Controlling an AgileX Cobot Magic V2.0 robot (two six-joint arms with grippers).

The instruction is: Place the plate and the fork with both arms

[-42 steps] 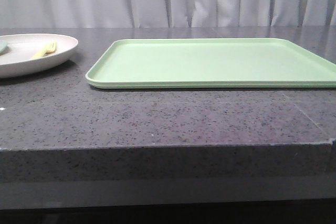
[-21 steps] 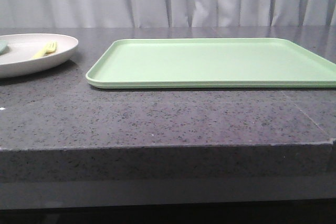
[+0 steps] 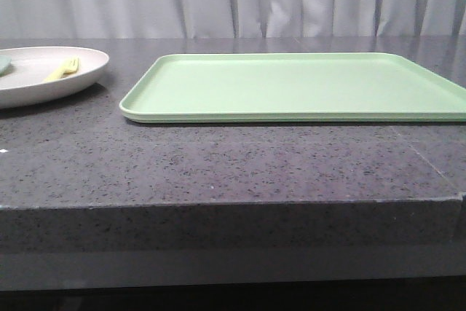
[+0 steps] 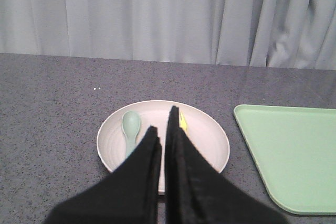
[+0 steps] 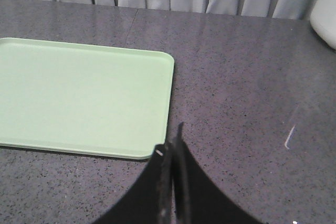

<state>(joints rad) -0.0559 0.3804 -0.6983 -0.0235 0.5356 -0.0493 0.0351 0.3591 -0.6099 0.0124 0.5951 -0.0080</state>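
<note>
Nothing moved: fork point(image 3: 62, 69) remains on plate point(image 3: 44, 85).

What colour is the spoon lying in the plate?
Pale blue-green spoon, on the off-white plate; clearest in the left wrist view.

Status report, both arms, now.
Left gripper shut, empty, in front of plate. Right gripper shut, empty, beside tray. Fork and spoon lying in plate. Nothing blocking.
</note>
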